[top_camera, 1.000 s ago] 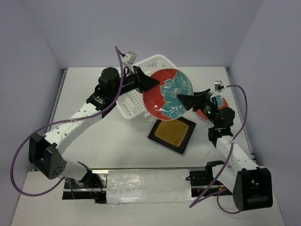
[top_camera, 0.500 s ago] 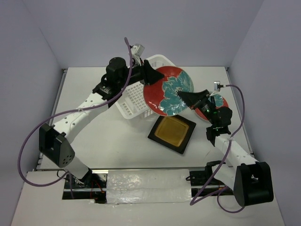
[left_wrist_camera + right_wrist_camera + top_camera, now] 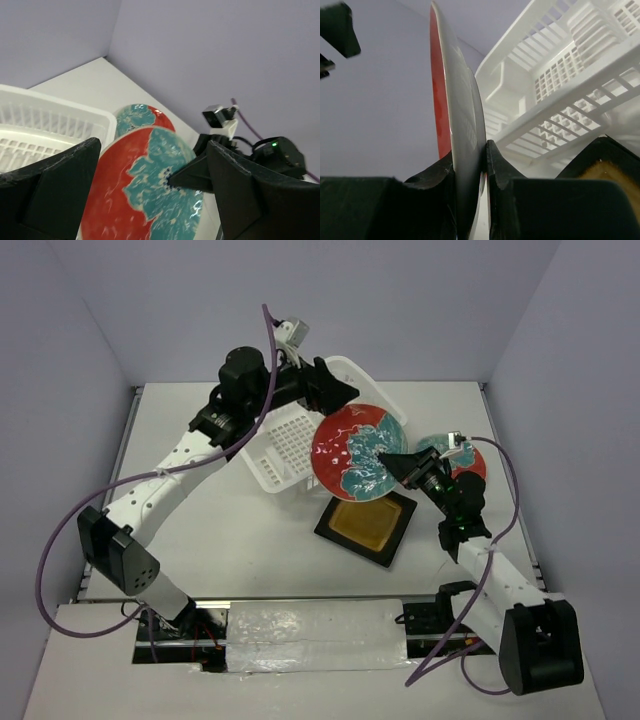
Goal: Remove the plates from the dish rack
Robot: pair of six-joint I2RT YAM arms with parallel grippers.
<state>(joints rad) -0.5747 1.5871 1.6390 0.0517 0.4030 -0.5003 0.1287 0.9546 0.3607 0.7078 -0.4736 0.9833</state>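
A round red-rimmed plate (image 3: 358, 452) with a teal mottled centre hangs on edge in the air beside the dish rack (image 3: 283, 443). My right gripper (image 3: 392, 459) is shut on its right rim; in the right wrist view the plate (image 3: 462, 130) stands edge-on, pinched between both fingers (image 3: 495, 162). My left gripper (image 3: 338, 391) is open above the rack's right end, apart from the plate (image 3: 145, 190). A second round plate (image 3: 468, 453) lies on the table behind my right arm. A square dark-rimmed, amber-centred plate (image 3: 367, 523) lies flat below the held plate.
The white lattice rack (image 3: 560, 75) sits at the table's back middle, tilted. The table's right edge (image 3: 510, 490) runs close past the second round plate. A purple cable (image 3: 500, 465) loops off my right wrist.
My left gripper opened, let go of the round plate and drew back up over the rack. My right gripper shut on the plate's rim; the plate has dropped slightly toward the amber plate.
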